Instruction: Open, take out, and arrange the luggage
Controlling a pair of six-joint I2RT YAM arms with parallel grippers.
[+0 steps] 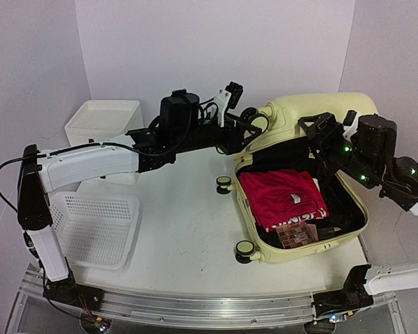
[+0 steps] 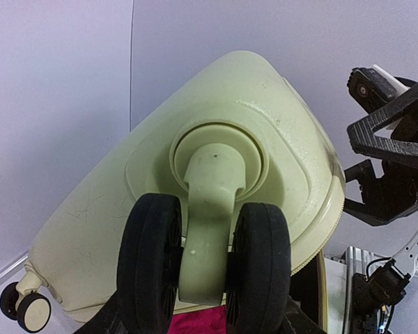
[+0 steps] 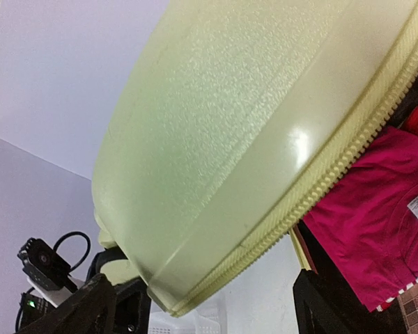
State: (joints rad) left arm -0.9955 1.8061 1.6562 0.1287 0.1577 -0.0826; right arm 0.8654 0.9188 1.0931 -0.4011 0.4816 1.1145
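The luggage (image 1: 320, 104) is lying open at the right of centre in the overhead view, base shell flat on the table (image 1: 181, 243), lid standing up toward the back wall. The left gripper (image 1: 241, 129) is reaching in from the left and clamping the lid's double wheel (image 2: 205, 257) between its fingers (image 2: 106, 319). Judged purpose: using the caster as a handle to prop the lid so it is not falling shut. The right gripper (image 1: 311, 129) is hanging at the lid rim from the right with jaws wide and the rim between them; contact with the zipper edge (image 3: 320, 174) cannot be told. The shell is showing pale yellow, glossy and finely pebbled, with rounded corners, a toothed zipper band and black lining. A folded red garment (image 1: 279, 195) is filling the base, a brown patterned item (image 1: 296, 233) at its lower edge; nothing is out yet.
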